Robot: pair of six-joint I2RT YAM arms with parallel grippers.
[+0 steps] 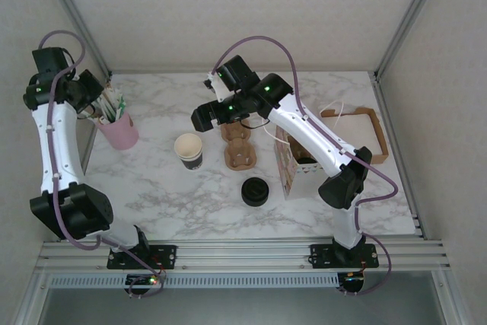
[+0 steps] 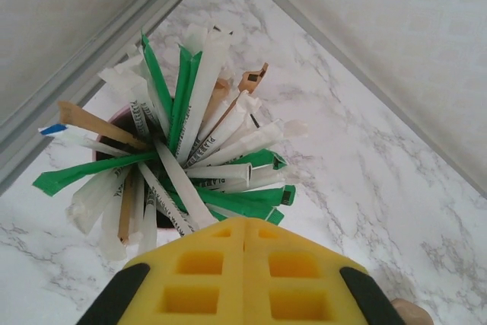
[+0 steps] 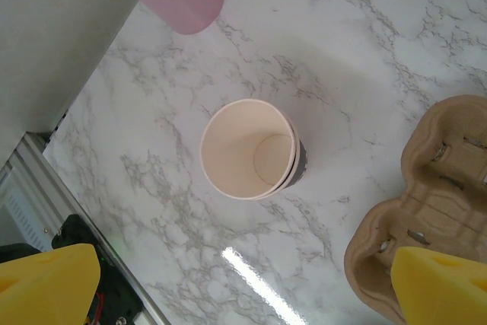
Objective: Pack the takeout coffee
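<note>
A white bench [image 1: 171, 195] veined in grey is seen, closed in at the top and both sides of the frame by pale textured walls [image 1: 243, 5] framed with aluminium posts. A ribbed metal rail [image 1: 243, 251] is run along the lower edge of the top view, and the arm bases are bolted to it. At left centre a pink cup [image 1: 122, 133] stuffed with green, white and brown packets [image 2: 190, 138] is stood near the corner. The left jaws are closed, their yellow pads pressed together just at the near side of those packets; whether anything is pinched between them cannot be told. Near the middle a lidless cup [image 1: 189, 150] is stood upright, its mouth turned up and its cream inside shown. Just right of it a brown carrier [image 1: 239, 156] is laid, and below that a loose black lid [image 1: 254, 191] lies flat, apart from both. The right jaws are spread wide and empty, held over the carrier's upper end. Right of centre a patterned bag [image 1: 288, 176] is stood, with a brown tray [image 1: 378, 142] to its right. A dark shape [image 1: 306, 160] is seen in the bag's open top, largely covered by the right arm [image 1: 312, 136]. Whether it is the coffee cannot be told, so neither its long axis nor the way it points can be given.
</note>
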